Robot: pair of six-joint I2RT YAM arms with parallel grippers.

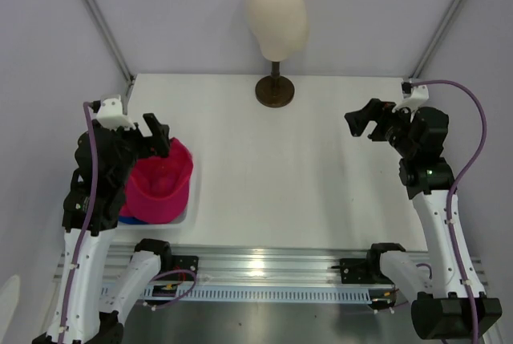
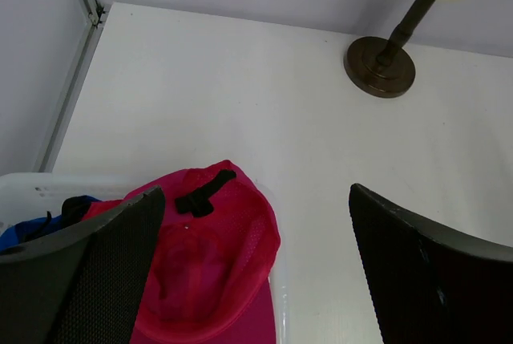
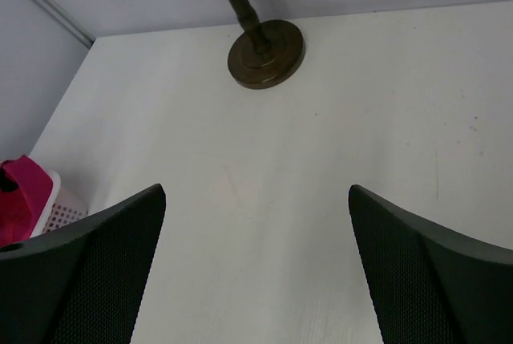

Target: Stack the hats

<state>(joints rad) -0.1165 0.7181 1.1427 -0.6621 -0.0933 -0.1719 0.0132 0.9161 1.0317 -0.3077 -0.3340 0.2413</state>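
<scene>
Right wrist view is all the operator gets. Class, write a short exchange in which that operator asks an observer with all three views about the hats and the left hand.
Operator: I see only a bit of a pink hat in a white basket at my far left. Any other hats?
Observer: Yes. The left wrist view shows a blue hat in the same basket, partly under the pink hat.
Operator: Where is the left hand?
Observer: In the top view the left hand hangs over the far edge of the pink hat, open and holding nothing.
</scene>
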